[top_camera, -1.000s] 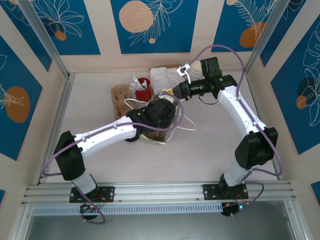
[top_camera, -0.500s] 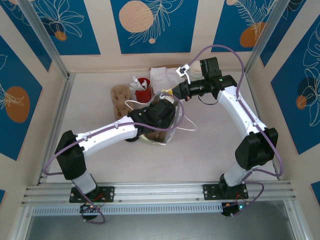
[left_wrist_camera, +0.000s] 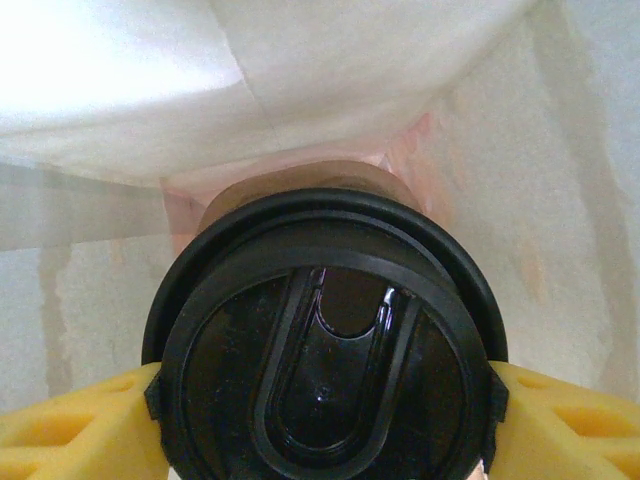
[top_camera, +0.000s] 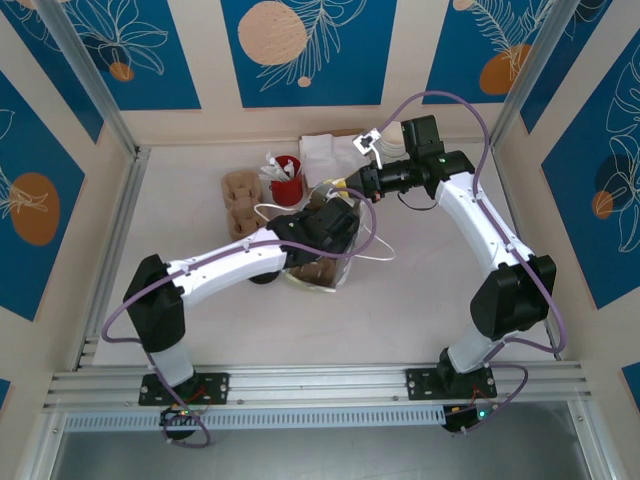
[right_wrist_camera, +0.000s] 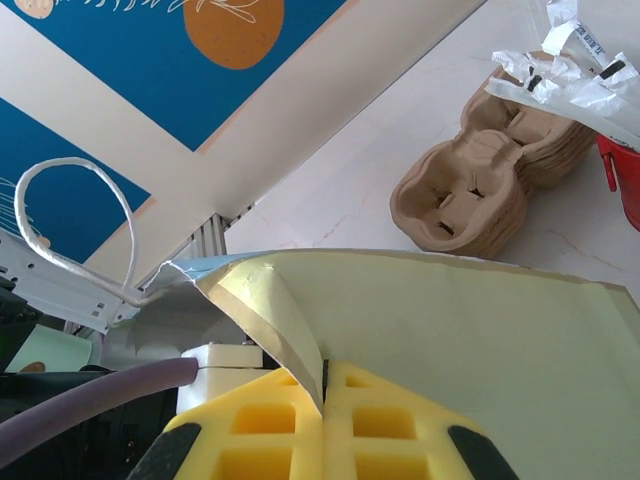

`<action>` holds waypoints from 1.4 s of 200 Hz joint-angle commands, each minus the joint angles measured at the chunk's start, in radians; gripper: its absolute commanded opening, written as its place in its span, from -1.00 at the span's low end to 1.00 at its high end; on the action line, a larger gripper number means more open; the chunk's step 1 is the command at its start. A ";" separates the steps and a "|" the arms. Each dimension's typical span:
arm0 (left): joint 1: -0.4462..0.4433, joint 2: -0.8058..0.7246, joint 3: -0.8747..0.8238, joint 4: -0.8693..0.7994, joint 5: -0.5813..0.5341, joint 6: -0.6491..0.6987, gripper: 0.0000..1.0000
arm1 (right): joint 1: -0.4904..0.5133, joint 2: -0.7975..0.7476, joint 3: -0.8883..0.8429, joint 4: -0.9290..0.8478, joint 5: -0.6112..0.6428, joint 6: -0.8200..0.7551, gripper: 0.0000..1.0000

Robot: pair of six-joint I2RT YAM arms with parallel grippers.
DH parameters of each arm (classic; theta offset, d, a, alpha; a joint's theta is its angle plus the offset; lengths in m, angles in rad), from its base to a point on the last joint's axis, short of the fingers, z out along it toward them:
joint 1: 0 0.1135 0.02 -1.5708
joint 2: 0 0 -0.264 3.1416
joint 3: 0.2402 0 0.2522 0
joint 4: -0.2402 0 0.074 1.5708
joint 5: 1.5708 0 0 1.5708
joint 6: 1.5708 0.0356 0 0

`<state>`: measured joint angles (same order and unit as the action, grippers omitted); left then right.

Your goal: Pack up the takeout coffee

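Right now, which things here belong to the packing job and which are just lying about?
Job: takeout coffee in left claw; bag, edge pinched by right claw.
Lying about: pulp cup carriers; red cup of packets; white napkins.

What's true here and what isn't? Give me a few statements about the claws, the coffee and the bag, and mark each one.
1. The left claw grips the takeout coffee. True.
2. The right claw is wide open. False: it is pinched shut on the edge of the plastic bag.
3. The coffee has no lid. False: a black lid covers it.
4. Cardboard cup carriers sit beside a red cup. True.
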<state>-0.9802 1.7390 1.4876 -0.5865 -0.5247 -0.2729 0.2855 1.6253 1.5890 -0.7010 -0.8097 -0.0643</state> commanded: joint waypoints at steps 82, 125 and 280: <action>0.018 0.049 0.053 -0.064 0.055 -0.055 0.44 | -0.066 -0.060 -0.006 0.030 -0.023 0.054 -0.28; 0.034 0.061 0.055 -0.071 0.082 -0.077 0.45 | -0.152 -0.060 0.087 0.040 -0.005 0.084 -0.05; 0.125 0.250 0.277 -0.253 0.281 -0.165 0.38 | -0.211 -0.311 -0.173 0.234 0.219 0.336 -0.05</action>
<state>-0.8795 1.9503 1.7199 -0.7681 -0.3061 -0.3992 0.0860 1.3796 1.4792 -0.5137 -0.6594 0.1997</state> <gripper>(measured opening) 0.704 0.475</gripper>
